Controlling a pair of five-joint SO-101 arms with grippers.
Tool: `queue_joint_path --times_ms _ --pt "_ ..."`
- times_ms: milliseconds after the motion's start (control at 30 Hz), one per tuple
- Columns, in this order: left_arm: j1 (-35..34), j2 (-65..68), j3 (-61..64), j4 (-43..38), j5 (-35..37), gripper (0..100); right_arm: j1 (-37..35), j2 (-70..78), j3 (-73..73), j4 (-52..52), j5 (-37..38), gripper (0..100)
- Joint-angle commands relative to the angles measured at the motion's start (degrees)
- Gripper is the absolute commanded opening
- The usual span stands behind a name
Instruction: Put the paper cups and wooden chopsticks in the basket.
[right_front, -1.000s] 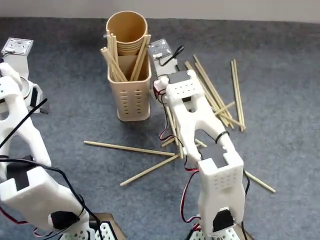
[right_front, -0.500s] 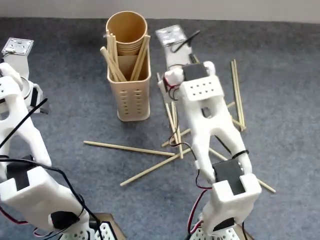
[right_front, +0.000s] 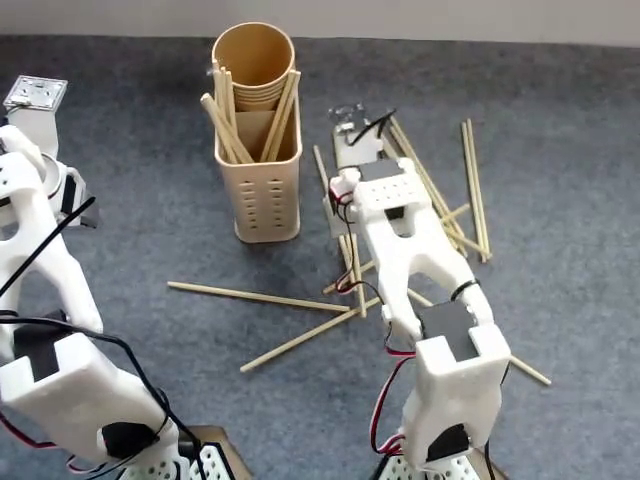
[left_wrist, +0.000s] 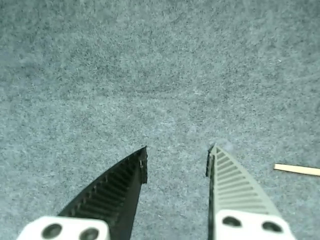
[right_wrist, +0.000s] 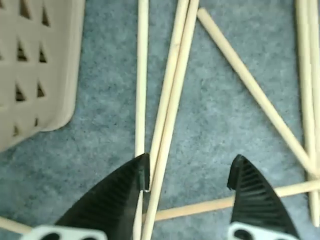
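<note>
— Since the earlier frames the right arm (right_front: 400, 210) has drawn back from its far reach beside the basket. It now sits over the loose chopsticks, while the left arm (right_front: 40, 250) has not shifted.

— How does the right gripper stand?

— The right gripper (right_wrist: 190, 162) is spread wide and grips nothing. One dark fingertip sits right at a pair of wooden chopsticks (right_wrist: 172, 80) lying side by side on the grey carpet (right_front: 150, 150). A single chopstick (right_wrist: 142, 65) runs just beside them, between the pair and the basket's wall. A diagonal chopstick (right_wrist: 250, 85) lies off toward the other finger.

— And the other one?

— The left gripper (left_wrist: 178, 150) is parted too and holds nothing. It hangs above bare carpet, with one chopstick end (left_wrist: 297, 170) near its light finger.

— Where are the task's things?

— The beige basket (right_front: 262, 200) stands upright on the carpet. It holds the stacked paper cups (right_front: 253, 55) in its far part and several leaning chopsticks (right_front: 225, 125). Two long chopsticks (right_front: 260, 297) lie on the carpet in front of the basket. A scattered bundle (right_front: 470, 190) lies on the other side of the right arm.
</note>
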Motion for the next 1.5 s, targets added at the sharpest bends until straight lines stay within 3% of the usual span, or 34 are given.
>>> queue_joint_path --times_ms 0,267,333,433,533,933,1167,1467 --pt "0.66 -2.68 -0.22 -0.53 -0.79 22 -0.04 1.27 0.84 -1.10 -0.18 25.6" --pt "0.40 -2.68 -0.22 -0.44 -0.79 22 -0.13 11.38 0.48 -0.84 0.00 25.4" --pt "0.40 -2.68 -0.22 -0.44 -0.79 22 -0.04 11.38 -0.66 0.22 0.00 19.0" --pt "0.40 -2.68 -0.22 -0.44 -0.79 22 0.57 10.68 -1.89 2.51 0.00 0.0" --pt "0.40 -2.68 -0.22 -0.44 -0.79 22 1.98 8.92 -2.24 4.00 0.09 0.7" --pt "0.66 -2.68 -0.22 -0.53 -0.79 22 5.14 -25.45 -2.24 3.12 0.00 0.5" --pt "0.75 -2.68 -0.22 -0.53 -0.79 22 -0.84 -41.63 -2.15 -11.38 0.00 0.5" --pt "0.84 -2.68 2.33 -0.62 -0.88 22 -11.56 -38.20 -2.24 -37.76 0.09 0.5"
